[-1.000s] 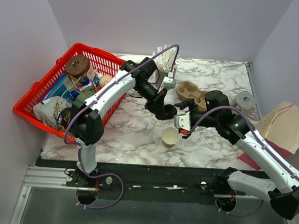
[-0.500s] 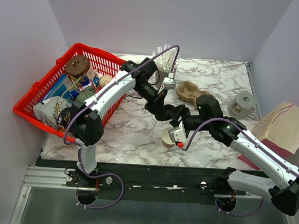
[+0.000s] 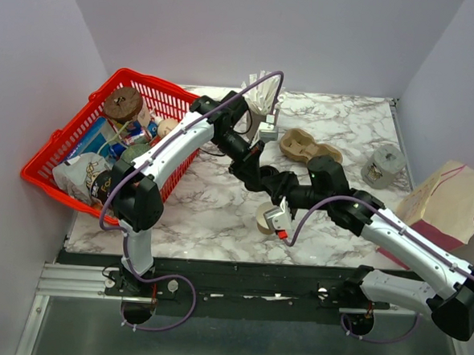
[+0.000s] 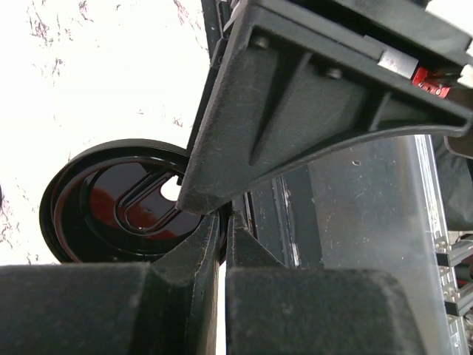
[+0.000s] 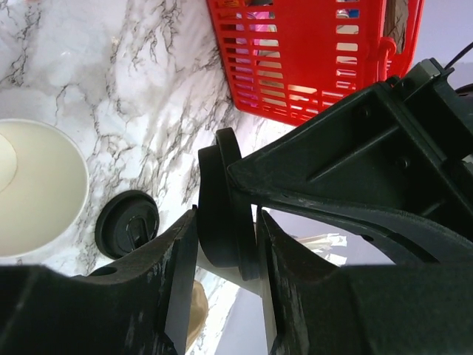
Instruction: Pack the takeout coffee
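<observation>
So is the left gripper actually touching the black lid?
Touching. The left wrist view shows the left gripper shut on the rim of the black lid, with no gap between them.

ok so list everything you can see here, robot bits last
table: 1, white marble, under everything
basket: 1, red, far left, packed full
cup: 1, tan, upright and open, near middle front
held lid: 1, black, in the left pincer
loose lid: 1, black, flat on the table beside the cup
carrier: 1, brown, middle, towards the back
sticks: a bunch, white, back middle
container: 1, grey, right side
bag: 1, tan paper, right edge
left pincer: 1, black, shut on the held lid
right pincer: 1, black, straddling the held lid
</observation>
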You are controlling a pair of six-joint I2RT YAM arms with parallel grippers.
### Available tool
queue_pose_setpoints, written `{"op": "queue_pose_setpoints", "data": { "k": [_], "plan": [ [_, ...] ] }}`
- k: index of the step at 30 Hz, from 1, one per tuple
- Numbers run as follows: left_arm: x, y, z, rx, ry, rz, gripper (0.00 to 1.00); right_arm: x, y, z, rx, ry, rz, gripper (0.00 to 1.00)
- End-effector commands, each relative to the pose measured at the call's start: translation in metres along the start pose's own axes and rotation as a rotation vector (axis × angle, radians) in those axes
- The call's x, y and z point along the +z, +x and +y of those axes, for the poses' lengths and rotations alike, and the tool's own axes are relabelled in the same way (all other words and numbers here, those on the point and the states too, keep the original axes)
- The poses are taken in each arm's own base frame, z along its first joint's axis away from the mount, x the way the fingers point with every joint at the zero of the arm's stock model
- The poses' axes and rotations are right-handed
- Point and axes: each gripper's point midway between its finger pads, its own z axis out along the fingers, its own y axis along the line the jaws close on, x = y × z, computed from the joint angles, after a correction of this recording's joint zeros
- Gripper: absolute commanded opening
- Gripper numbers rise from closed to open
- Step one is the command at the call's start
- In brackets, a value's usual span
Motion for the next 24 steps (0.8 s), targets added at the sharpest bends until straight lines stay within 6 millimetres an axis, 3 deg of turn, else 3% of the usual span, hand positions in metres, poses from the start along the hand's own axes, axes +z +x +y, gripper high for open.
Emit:
{"op": "queue_pose_setpoints", "data": {
  "k": [1,4,8,10,12,13,14,15,17,18,19,20,21,22,23,24],
  "plan": [
    [-0.008,0.006,-0.038,-0.108,0.058,0.016,0.0,0.002,0.004,-0.004,-0.047,0.035,0.03,0.41],
    [-0.009,0.005,-0.037,-0.102,0.05,0.017,0.08,0.003,0.009,-0.006,-0.035,0.042,0.051,0.36],
    [-0.014,0.002,-0.037,-0.083,0.029,0.017,0.34,-0.002,0.007,-0.013,0.003,0.068,0.054,0.33],
    [-0.02,-0.005,-0.038,-0.056,0.013,-0.003,0.4,-0.008,0.005,-0.019,0.074,0.097,0.053,0.32],
    [-0.03,-0.014,-0.039,-0.022,-0.005,-0.034,0.57,-0.017,0.001,-0.031,0.142,0.136,0.052,0.32],
    [-0.04,-0.024,-0.035,-0.006,-0.026,-0.083,0.68,-0.018,0.001,-0.027,0.262,0.129,0.053,0.32],
    [-0.046,-0.03,-0.034,0.002,-0.047,-0.107,0.93,-0.026,-0.003,-0.039,0.311,0.15,0.053,0.32],
    [-0.052,-0.033,-0.03,-0.008,-0.069,-0.127,0.99,-0.028,-0.004,-0.036,0.373,0.137,0.053,0.32],
    [-0.068,-0.046,-0.022,0.021,-0.164,-0.172,0.99,-0.032,-0.009,-0.022,0.561,0.098,0.054,0.31],
    [-0.068,-0.042,-0.015,0.002,-0.202,-0.175,0.99,-0.035,-0.014,-0.022,0.621,0.097,0.042,0.31],
    [-0.079,-0.061,-0.016,0.066,-0.283,-0.234,0.99,-0.037,-0.023,-0.014,0.737,0.075,0.021,0.31],
    [-0.087,-0.061,-0.002,0.077,-0.397,-0.241,0.99,-0.038,-0.029,-0.01,0.789,0.06,0.006,0.32],
    [-0.083,-0.044,0.013,0.036,-0.454,-0.239,0.99,-0.04,-0.035,-0.009,0.841,0.049,-0.013,0.32],
    [-0.101,-0.068,0.012,0.148,-0.577,-0.327,0.99,-0.04,-0.042,-0.003,0.903,0.019,-0.034,0.32],
    [-0.11,-0.065,0.025,0.096,-0.676,-0.36,0.99,-0.039,-0.047,0.001,1.008,0.0,-0.042,0.32],
    [-0.107,-0.048,0.036,0.059,-0.717,-0.359,0.99,-0.039,-0.049,0.002,1.058,-0.01,-0.041,0.32]
  ]
}}
